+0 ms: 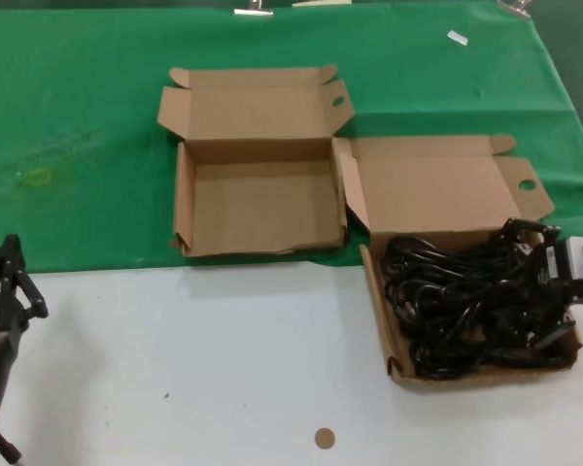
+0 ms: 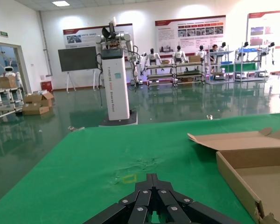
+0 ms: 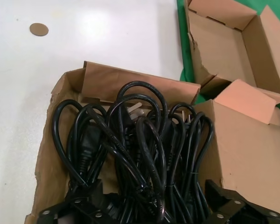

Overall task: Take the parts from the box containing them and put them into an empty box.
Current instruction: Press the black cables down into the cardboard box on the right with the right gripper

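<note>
I hold the right gripper [image 3: 154,212], jaws spread wide, low over the black power cords [image 3: 130,149] heaped between them in the full box [image 1: 398,364], aiming to pinch one loop cleanly.

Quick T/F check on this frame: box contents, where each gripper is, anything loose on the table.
1. The shallow brown cardboard box on the right holds black power cables. True.
2. The brown cardboard box with upright walls already holds a cable. False: its floor is bare.
3. The right gripper is open at the cable-filled box. True.
4. The left gripper is over the bare box. False: it waits at the table's left edge.
5. A small brown round disc lies on the white tabletop. True.
</note>
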Controlling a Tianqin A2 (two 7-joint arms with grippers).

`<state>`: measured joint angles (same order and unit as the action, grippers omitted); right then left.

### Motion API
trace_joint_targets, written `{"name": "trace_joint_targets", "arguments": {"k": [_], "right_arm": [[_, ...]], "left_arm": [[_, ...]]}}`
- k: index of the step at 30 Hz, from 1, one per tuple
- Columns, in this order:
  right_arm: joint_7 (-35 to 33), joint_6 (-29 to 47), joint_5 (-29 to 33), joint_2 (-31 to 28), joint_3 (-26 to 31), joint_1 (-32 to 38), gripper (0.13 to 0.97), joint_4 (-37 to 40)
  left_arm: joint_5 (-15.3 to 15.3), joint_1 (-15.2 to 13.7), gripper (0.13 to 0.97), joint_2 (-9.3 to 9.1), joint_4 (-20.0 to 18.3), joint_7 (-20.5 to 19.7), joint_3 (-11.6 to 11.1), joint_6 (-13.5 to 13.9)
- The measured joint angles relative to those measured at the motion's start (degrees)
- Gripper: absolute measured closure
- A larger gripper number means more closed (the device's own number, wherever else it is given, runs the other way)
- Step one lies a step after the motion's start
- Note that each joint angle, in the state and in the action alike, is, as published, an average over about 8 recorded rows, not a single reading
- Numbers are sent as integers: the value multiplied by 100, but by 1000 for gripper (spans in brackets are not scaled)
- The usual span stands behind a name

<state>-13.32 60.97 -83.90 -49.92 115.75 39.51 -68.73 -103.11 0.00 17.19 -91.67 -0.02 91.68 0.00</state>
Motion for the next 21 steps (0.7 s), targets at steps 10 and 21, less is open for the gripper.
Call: {"name": "trace_joint_targets", "arguments": {"k": [10,21], "right_arm": [[-63,87,221,187,101,240,414,235],[-7,4,347,258,95,247,660,190]], "left_arm": [[0,0,953,0,0,0,0,0],[0,0,953,0,0,0,0,0]]}}
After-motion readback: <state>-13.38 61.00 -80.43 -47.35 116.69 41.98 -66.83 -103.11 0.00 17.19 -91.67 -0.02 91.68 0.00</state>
